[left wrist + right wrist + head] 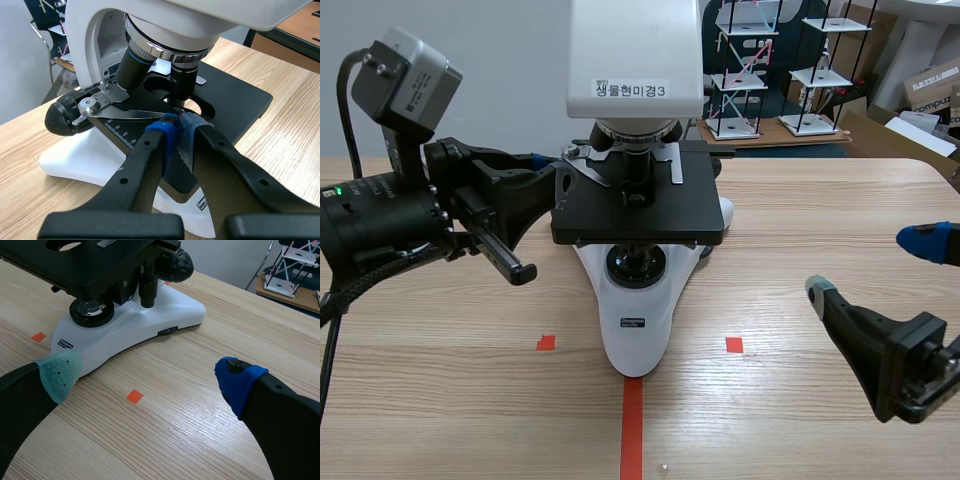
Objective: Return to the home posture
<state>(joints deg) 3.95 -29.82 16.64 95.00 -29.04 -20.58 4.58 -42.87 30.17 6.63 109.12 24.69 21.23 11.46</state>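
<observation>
A white microscope (634,318) with a black stage (638,205) stands mid-table. My left gripper (542,160) is at the stage's left side. In the left wrist view its fingers are shut, blue pads (170,131) pressed together over the stage (235,100), just short of the metal slide clip (107,102) and the objective lenses (182,75). I see nothing between the pads. My right gripper (870,266) hovers low over the table to the right of the microscope, open and empty. In the right wrist view the gripper (150,380) faces the microscope's white base (150,320).
Orange-red tape marks (734,344) lie in front of the microscope. White rack models (750,70) and cardboard boxes (930,95) stand beyond the table's far right edge. Bare wood (800,220) lies between the microscope and my right gripper.
</observation>
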